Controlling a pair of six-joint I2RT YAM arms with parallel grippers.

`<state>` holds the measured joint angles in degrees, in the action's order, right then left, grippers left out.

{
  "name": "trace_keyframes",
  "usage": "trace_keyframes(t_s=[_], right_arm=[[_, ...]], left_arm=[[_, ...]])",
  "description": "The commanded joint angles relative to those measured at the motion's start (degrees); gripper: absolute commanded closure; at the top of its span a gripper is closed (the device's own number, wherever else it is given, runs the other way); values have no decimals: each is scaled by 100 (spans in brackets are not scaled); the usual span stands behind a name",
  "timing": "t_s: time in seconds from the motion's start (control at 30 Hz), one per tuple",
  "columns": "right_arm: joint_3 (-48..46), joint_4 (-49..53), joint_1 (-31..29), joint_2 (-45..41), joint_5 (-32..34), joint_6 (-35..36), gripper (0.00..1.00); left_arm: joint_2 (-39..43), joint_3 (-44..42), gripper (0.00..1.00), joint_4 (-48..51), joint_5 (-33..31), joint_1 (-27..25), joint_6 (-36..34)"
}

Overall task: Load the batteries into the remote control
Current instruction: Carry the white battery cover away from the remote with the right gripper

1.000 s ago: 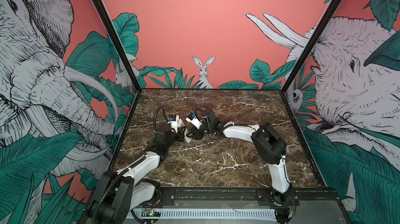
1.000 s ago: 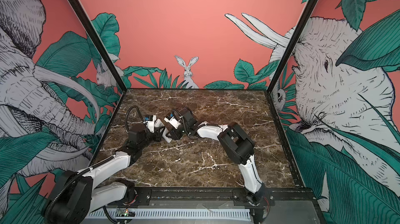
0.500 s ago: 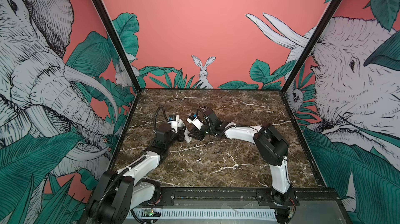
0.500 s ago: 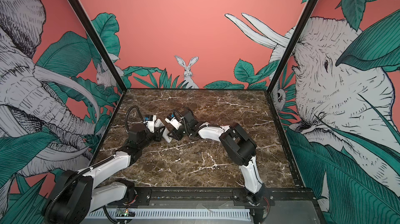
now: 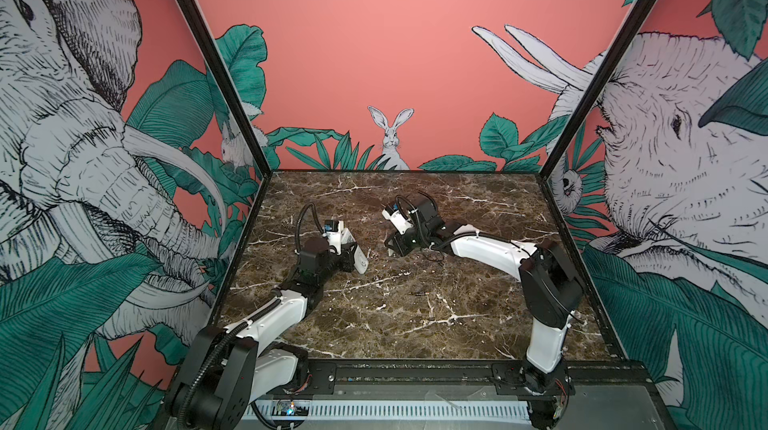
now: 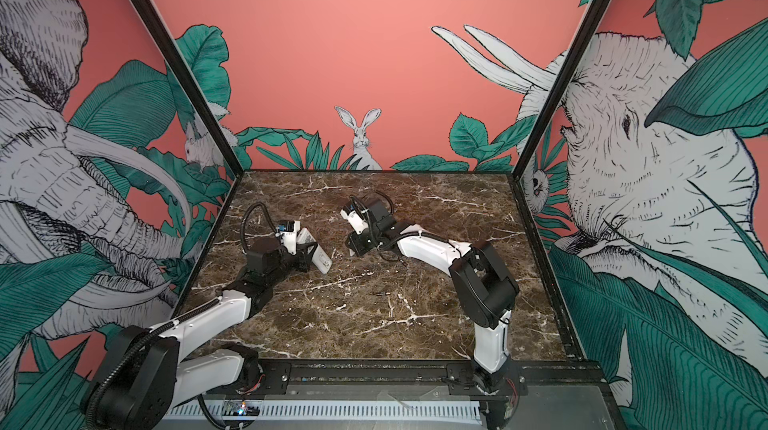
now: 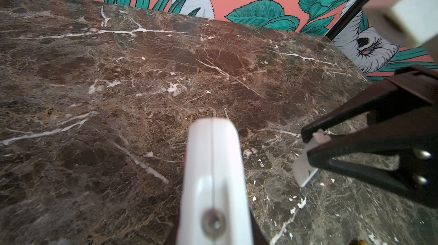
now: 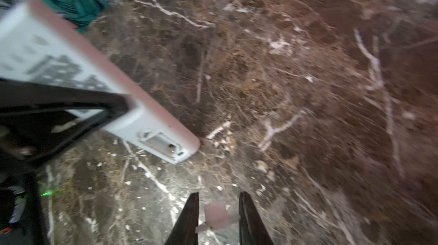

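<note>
Right gripper has backed off to the right of the remote control. A second ago it was up against the remote's lower end; bare marble tabletop now shows between them in both top views. Left arm and remote look unchanged.

Left of that gap, the left gripper is clamped across the remote's body and holds it tilted, lower end toward the right gripper. The right wrist view shows one black left finger crossing the printed back face. That lower end has an open recess facing the right gripper. It sits low over the marble; can't tell if it touches.

Just right of the remote, the right gripper's fingers are narrow and pinch a small white piece. It also shows between the fingertips in the blurred right wrist view. The piece and the right fingertips are the only things in front of the open recess.

Further right of the remote and nearer the front rail, one battery lies flat on the marble, well apart from both grippers. Can't make out a second one.

Right of all that, the right arm's white link lies low over the table behind the battery.
</note>
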<state>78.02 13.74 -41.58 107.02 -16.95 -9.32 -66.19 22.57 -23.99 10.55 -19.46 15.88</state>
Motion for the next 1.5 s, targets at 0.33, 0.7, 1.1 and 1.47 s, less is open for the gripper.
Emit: trace_keyframes(t_s=[0.33,0.7,1.1,1.47], right_arm=[[-517,2487,1110,-570,1606,-330,76],[-799,2786,1780,-236,1846,-311,73],[-674,2426,1867,293,1616,-413,66],[-1007,2025,1856,-212,1394,-298,53]], left_arm=[[-92,81,100,167,62,8,-24],[-112,104,100,166,79,14,-16],[-114,103,100,193,79,13,-23],[-160,116,100,184,79,17,-18]])
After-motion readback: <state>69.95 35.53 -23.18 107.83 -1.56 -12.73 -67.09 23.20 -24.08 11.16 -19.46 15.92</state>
